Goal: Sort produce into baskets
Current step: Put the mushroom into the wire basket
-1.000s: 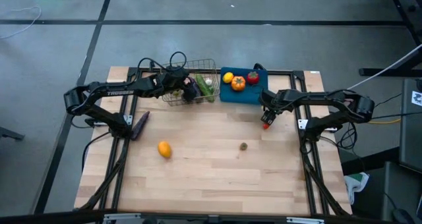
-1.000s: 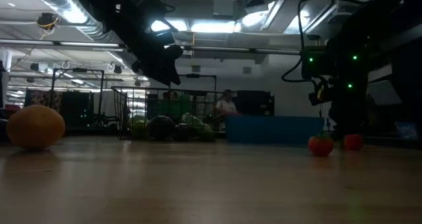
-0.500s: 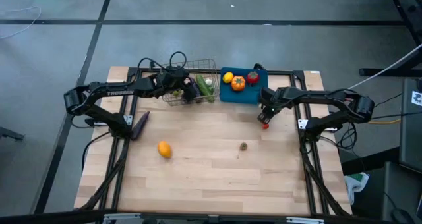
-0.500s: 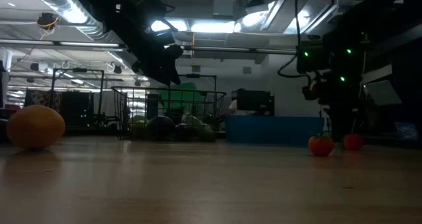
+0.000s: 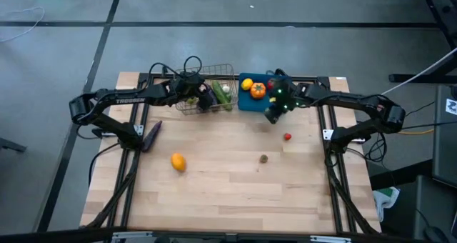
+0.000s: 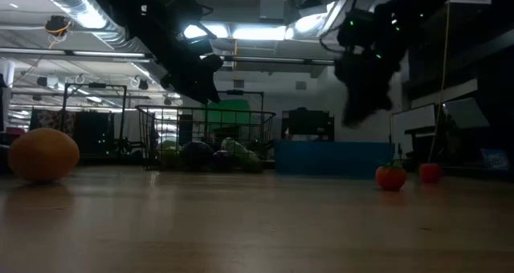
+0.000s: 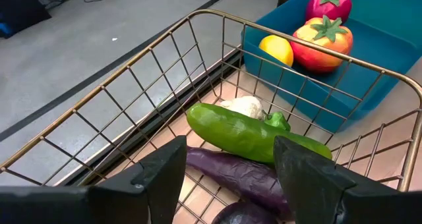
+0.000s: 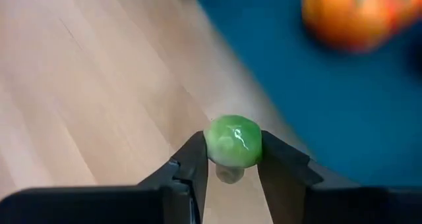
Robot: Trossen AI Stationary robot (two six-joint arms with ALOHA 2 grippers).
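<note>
Change since a second ago: right gripper (image 5: 273, 114) has swung from the table's right centre, beside the red berry (image 5: 287, 136), up to the near edge of the blue bin (image 5: 244, 100); the berry stays on the wood, right of centre in the high view.

Right gripper: jaws closed on a small green round piece (image 8: 233, 140), over the boundary of wood and blue bin.

Left gripper (image 5: 191, 91): fingers (image 7: 160, 174) spread apart, empty, over the wire basket (image 5: 230, 72), upper centre.

Wire basket contents: green cucumber (image 7: 254, 134), purple eggplant (image 7: 239, 175), white garlic (image 7: 243, 106).

Blue bin contents: lemon (image 5: 246, 84), orange tomato (image 5: 258, 90), red tomato (image 7: 327, 3).

Loose on table: orange fruit (image 5: 178, 161), lower left; small dark item (image 5: 263, 158), centre; purple eggplant (image 5: 151, 135), left edge.
</note>
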